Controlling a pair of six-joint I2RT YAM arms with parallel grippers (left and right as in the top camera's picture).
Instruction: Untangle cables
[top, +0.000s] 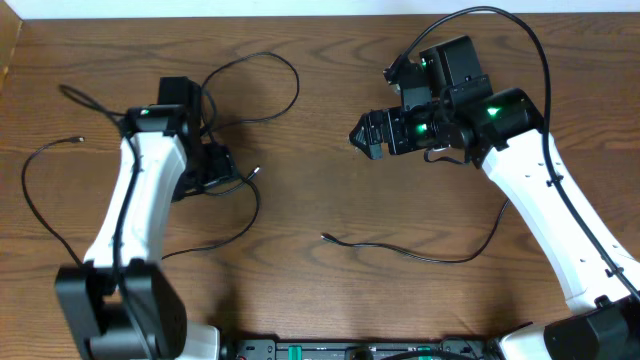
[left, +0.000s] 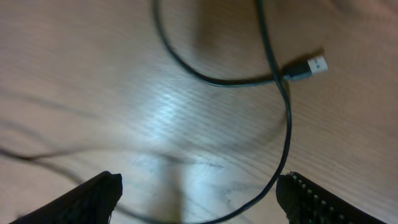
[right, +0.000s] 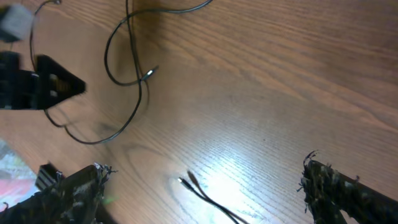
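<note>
Glossy wood-grain table (top: 320, 190), matt black cables (left: 289, 124)

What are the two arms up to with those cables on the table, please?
Two robot arms are sorting out cables on a wooden table. The left gripper hangs open, low over a looping black cable near its plug, gripping nothing. The right gripper is open too, in the air and empty. A second black cable lies by itself on the right side, apart from the loops.

looped black cable (left: 288, 124) sprawls at left; curved black cable (right: 198, 191) lies well apart, untangled.
</note>
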